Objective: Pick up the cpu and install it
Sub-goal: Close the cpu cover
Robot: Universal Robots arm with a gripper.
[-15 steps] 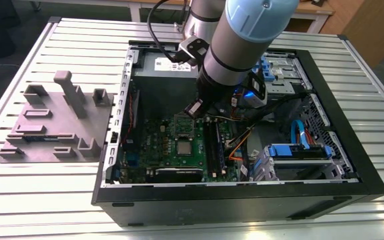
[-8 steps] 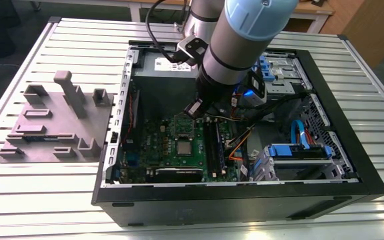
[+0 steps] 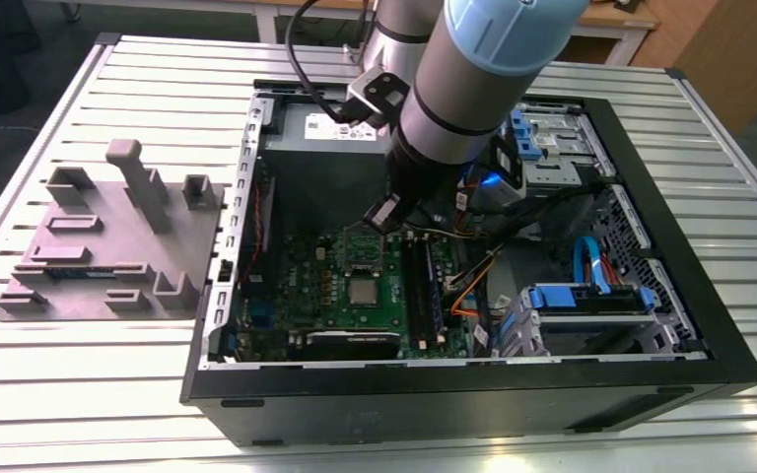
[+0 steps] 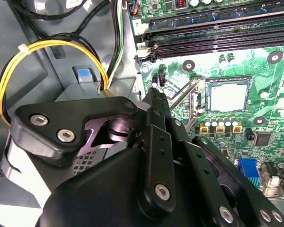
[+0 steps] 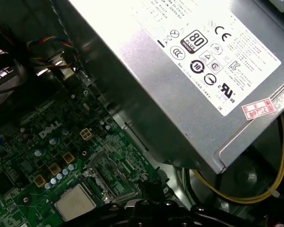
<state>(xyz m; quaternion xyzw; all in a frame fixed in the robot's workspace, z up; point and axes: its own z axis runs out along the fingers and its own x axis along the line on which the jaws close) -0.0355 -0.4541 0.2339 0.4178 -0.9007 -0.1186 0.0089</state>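
Observation:
The cpu (image 3: 363, 291) is a small silver square lying flat in its socket on the green motherboard (image 3: 312, 286) inside the open computer case. It shows in both wrist views (image 4: 228, 96) (image 5: 75, 202), and the socket's metal retention frame (image 4: 195, 97) stands open beside it. My gripper (image 3: 381, 219) hangs over the board just off the socket, on the side toward the power supply, a little above the cpu and apart from it. In the second wrist view the black fingers (image 4: 154, 109) sit pressed together with nothing between them.
A big grey power-supply box (image 5: 189, 71) with a white label stands close beside the gripper. Yellow and black cables (image 4: 52, 47) loop near it. Black memory slots (image 4: 217, 40) run along the board. Blue drive cages (image 3: 589, 296) fill the case's right side. A grey fixture (image 3: 103, 246) lies on the slatted table.

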